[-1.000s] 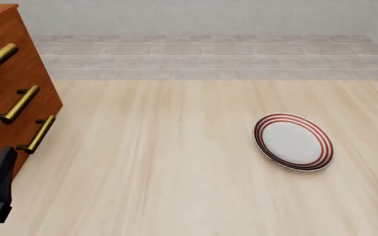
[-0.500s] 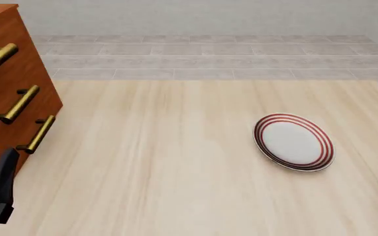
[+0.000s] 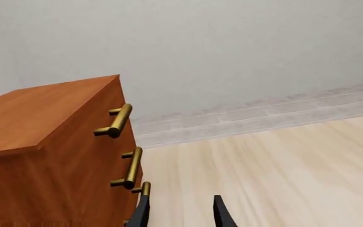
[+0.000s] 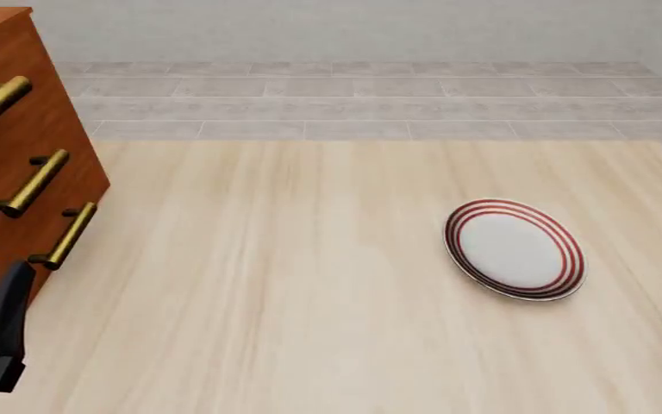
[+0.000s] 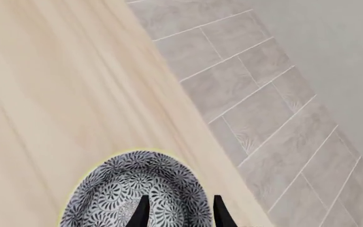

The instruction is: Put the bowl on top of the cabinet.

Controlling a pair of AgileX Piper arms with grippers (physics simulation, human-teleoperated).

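bowl (image 5: 137, 191) sits on the table (image 4: 308, 285) edge under the right claw (image 5: 178, 213), whose parted tips straddle its rim to grasp it, while the left claw (image 3: 180, 215) hangs open beside the cabinet (image 4: 9, 164).

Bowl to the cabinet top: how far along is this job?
Early. Nothing is done: the cabinet top is bare. In hand: the right gripper hovers open over the bowl, which sits near the table edge, with no grip visible. Left: grasp, carry across, set it down.
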